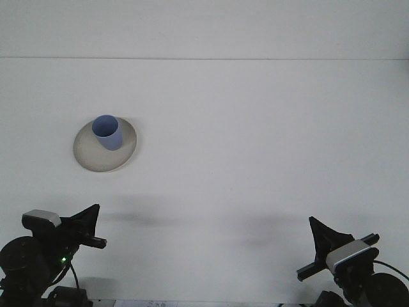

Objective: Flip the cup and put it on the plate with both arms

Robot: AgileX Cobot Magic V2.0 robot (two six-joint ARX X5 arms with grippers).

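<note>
The table (255,141) is a plain white surface that fills nearly the whole front view, with a faint horizontal seam running across its far part. Both arms sit at the near edge, well apart from each other and from the objects.

The plate (86,157) is round and off-white. It lies flat on the left half of the table, roughly midway between the near and far edges.

The cup (107,132) is light blue. It stands upright on the far part of the plate, with its open mouth facing up.

The left claw (91,219) is at the lower left corner. Its dark fingers are pressed together into a single point and grip nothing.

The right claw (317,229) is at the lower right corner. Its fingers are likewise closed together and hold nothing. Both claws are well clear of the plate and the cup.
</note>
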